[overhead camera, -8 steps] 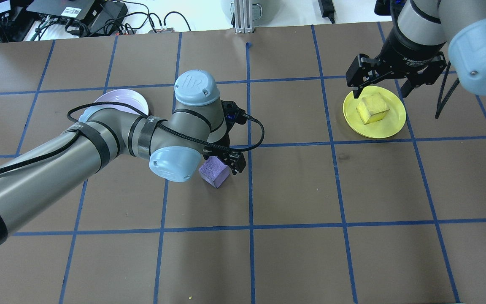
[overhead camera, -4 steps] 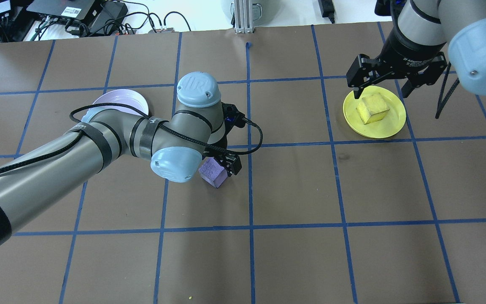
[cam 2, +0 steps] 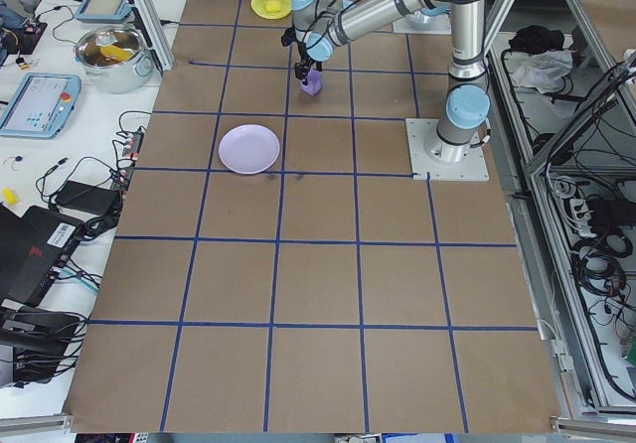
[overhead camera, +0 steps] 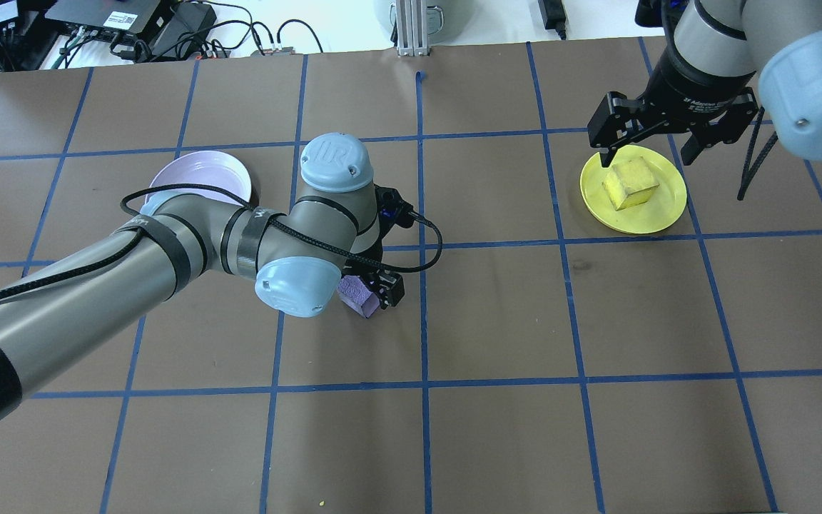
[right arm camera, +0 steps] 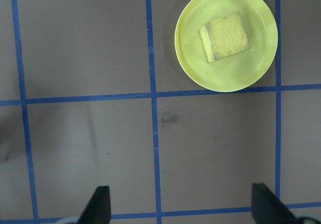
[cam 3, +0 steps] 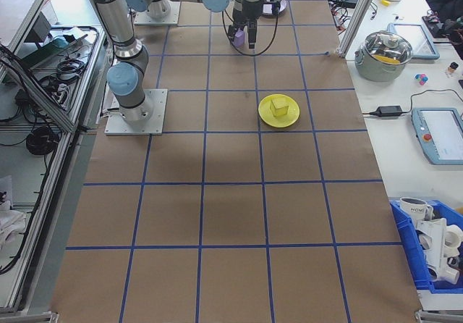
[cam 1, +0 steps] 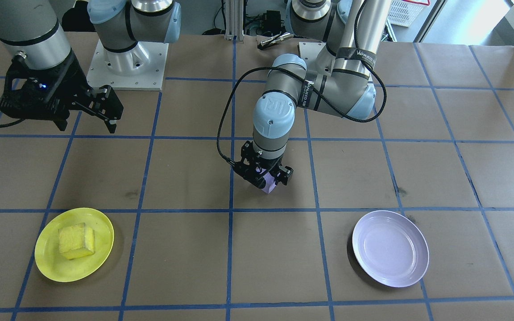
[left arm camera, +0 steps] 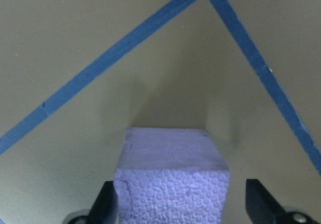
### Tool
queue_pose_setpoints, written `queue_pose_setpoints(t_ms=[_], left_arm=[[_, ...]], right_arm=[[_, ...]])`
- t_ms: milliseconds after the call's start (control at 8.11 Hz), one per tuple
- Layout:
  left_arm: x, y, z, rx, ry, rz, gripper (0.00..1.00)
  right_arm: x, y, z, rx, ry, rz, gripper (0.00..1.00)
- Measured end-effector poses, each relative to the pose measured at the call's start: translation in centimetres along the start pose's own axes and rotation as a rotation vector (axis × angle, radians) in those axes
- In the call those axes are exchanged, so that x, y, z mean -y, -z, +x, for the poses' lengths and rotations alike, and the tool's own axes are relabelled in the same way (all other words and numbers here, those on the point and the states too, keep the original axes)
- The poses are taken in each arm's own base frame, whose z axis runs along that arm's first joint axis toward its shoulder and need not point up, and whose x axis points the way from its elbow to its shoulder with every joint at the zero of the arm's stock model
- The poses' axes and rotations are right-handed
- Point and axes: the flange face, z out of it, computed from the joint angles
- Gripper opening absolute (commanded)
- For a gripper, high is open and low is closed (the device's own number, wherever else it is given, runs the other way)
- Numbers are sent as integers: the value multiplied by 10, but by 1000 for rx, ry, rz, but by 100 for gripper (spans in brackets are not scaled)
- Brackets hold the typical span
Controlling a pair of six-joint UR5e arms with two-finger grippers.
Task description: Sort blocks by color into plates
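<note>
A light purple block [overhead camera: 357,294] sits on the brown table near its middle. My left gripper [overhead camera: 372,285] is lowered over it, open. In the left wrist view the block [left arm camera: 173,174] lies between the two fingers [left arm camera: 108,204], the left one at its edge and the right one a little apart. The lavender plate [overhead camera: 200,175] is empty and partly hidden by my left arm; the front view shows the whole plate [cam 1: 391,248]. On the yellow plate [overhead camera: 668,207] rests the yellow block [overhead camera: 630,184]. My right gripper [overhead camera: 645,158] hangs open and empty above that plate's far side.
Blue tape lines divide the brown paper into squares. A metal post [overhead camera: 411,28] and cables and electronics [overhead camera: 133,28] line the far edge. Both arm bases [cam 1: 127,58] stand at the robot's side. My left arm's black cable [overhead camera: 425,235] loops beside the purple block.
My left gripper has come down around the purple block and its fingers now flank it. The right gripper has not moved, still open.
</note>
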Motion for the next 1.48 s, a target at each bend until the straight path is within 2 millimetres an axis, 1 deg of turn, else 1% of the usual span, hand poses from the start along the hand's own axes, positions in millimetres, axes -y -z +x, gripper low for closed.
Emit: queue_pose_setpoints(t_ms=[123, 370, 740, 864, 987, 1234, 1357, 1481], left_arm=[[-4, -4, 1, -3, -4, -9, 54], [-8, -4, 1, -3, -11, -12, 33], [-12, -1, -7, 0, -8, -41, 32], [-15, 15, -22, 24, 20, -42, 32], [-21, 47, -60, 36, 86, -43, 32], [-41, 132, -153, 27, 242, -48, 34], [-48, 168, -193, 27, 305, -39, 33], [-52, 185, -229, 24, 359, -41, 32]], right_arm=[[0, 0, 0, 0, 0, 1, 100], [0, 0, 0, 0, 1, 3, 100], [1, 0, 0, 0, 1, 2, 100], [1, 0, 0, -1, 1, 2, 100], [1, 0, 0, 0, 1, 2, 100], [1, 0, 0, 0, 1, 2, 100], [1, 0, 0, 1, 1, 2, 100], [1, 0, 0, 1, 1, 3, 100]])
